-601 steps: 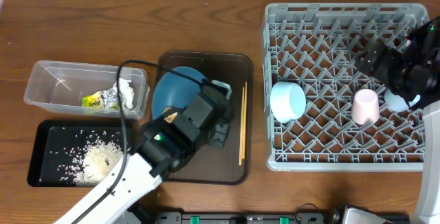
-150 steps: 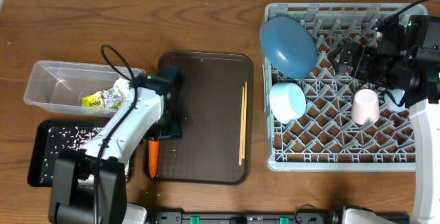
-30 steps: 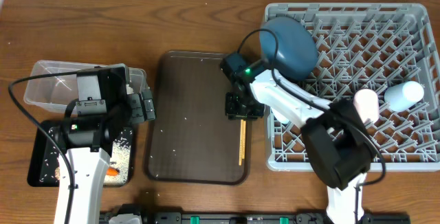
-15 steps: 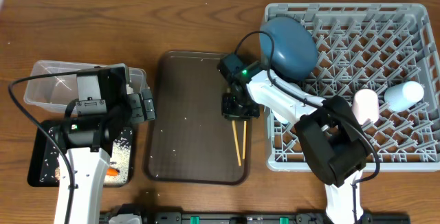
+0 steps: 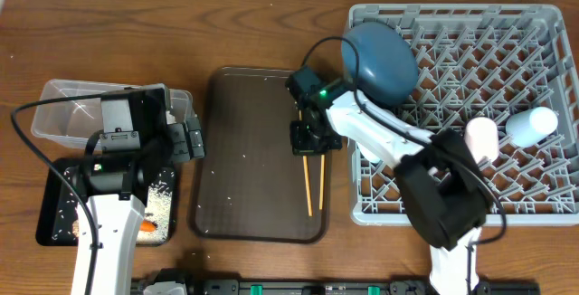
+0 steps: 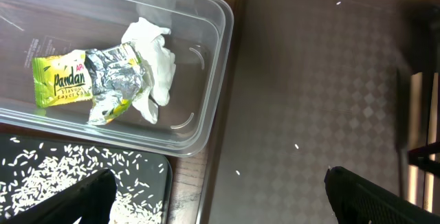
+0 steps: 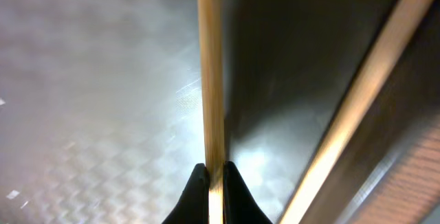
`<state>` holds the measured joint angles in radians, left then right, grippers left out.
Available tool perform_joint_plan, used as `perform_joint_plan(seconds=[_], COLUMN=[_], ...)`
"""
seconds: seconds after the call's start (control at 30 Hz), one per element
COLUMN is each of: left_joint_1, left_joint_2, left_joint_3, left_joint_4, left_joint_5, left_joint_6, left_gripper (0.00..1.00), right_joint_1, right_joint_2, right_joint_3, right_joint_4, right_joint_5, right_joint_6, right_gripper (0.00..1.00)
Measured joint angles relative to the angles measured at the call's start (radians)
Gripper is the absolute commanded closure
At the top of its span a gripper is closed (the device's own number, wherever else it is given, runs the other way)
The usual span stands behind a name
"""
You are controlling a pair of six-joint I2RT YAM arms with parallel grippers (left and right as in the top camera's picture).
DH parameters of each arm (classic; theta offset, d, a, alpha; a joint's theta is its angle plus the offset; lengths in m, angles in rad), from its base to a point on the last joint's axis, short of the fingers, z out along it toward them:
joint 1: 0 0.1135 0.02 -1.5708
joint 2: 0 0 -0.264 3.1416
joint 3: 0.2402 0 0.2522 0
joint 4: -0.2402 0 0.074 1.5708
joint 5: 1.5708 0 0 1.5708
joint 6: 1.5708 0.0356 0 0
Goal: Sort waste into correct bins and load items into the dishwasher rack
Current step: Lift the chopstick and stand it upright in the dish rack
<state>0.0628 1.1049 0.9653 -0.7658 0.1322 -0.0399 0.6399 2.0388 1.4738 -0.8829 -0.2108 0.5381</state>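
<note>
My right gripper (image 5: 308, 142) is shut on one wooden chopstick (image 5: 308, 188) over the right side of the brown serving tray (image 5: 253, 159). In the right wrist view that chopstick (image 7: 210, 80) runs straight up from between the pinched fingertips (image 7: 197, 183). The second chopstick (image 7: 357, 100) lies loose to its right, angled away. The grey dishwasher rack (image 5: 543, 206) holds a blue plate (image 5: 380, 58), a pink cup (image 5: 480, 137) and a pale cup (image 5: 532, 124). My left gripper (image 6: 220, 176) hangs open by the bins, holding nothing.
The clear tub (image 6: 221, 52) holds the yellow-green wrapper (image 6: 69, 78) and white tissue (image 6: 157, 64). The black tray (image 5: 54, 206) below it carries rice (image 6: 62, 176) and a carrot (image 5: 147, 228). A few rice grains dot the serving tray (image 6: 323, 80).
The right gripper has closed on one chopstick, and that stick's free end has swung left, away from the other one. The left arm has moved.
</note>
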Motion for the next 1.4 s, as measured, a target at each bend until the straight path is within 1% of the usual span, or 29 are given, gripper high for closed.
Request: perform_joint_plan(seconds=[0.2,0.3,0.43,0.53,0.67,0.83,0.93,1.17,1.2,1.23,1.27,1.3,1.4], left_joint_1=[0.0,0.0,0.0,0.0,0.0,0.0,0.0,0.0,0.0,0.0,0.0,0.0,0.0], left_joint_2=[0.0,0.0,0.0,0.0,0.0,0.0,0.0,0.0,0.0,0.0,0.0,0.0,0.0], left_joint_3=[0.0,0.0,0.0,0.0,0.0,0.0,0.0,0.0,0.0,0.0,0.0,0.0,0.0], left_joint_4=[0.0,0.0,0.0,0.0,0.0,0.0,0.0,0.0,0.0,0.0,0.0,0.0,0.0], left_joint_5=[0.0,0.0,0.0,0.0,0.0,0.0,0.0,0.0,0.0,0.0,0.0,0.0,0.0], left_joint_6=[0.0,0.0,0.0,0.0,0.0,0.0,0.0,0.0,0.0,0.0,0.0,0.0,0.0], left_gripper=[0.02,0.02,0.02,0.02,0.02,0.02,0.02,0.02,0.02,0.02,0.02,0.02,0.03], right_joint_1=[-0.008,-0.043,-0.17,-0.333,-0.565,-0.742,-0.784,-0.783,-0.783,-0.782,-0.782,-0.782,-0.775], right_joint_2=[-0.228,-0.334,-0.435,-0.482,-0.501,-0.489,-0.461,-0.339,-0.321,-0.309,-0.296,-0.286,-0.28], right_joint_3=[0.019,0.033,0.037,0.037,0.037,0.036,0.036,0.036,0.036,0.036,0.036,0.036,0.036], right_joint_4=[0.002,-0.005,-0.043,-0.08,-0.124,-0.129,-0.121,-0.081,-0.077,-0.074,-0.07,-0.066,-0.071], right_joint_5=[0.018,0.022,0.026,0.031,0.051,0.07,0.073,0.098,0.105,0.109,0.113,0.116,0.119], right_joint_6=[-0.073,-0.119,-0.178,-0.244,-0.377,-0.509,-0.57,-0.634,-0.637,-0.637,-0.637,-0.644,-0.647], right_gripper=[0.99,0.99,0.99,0.99,0.99,0.99,0.99,0.99,0.94,0.81,0.62,0.56,0.54])
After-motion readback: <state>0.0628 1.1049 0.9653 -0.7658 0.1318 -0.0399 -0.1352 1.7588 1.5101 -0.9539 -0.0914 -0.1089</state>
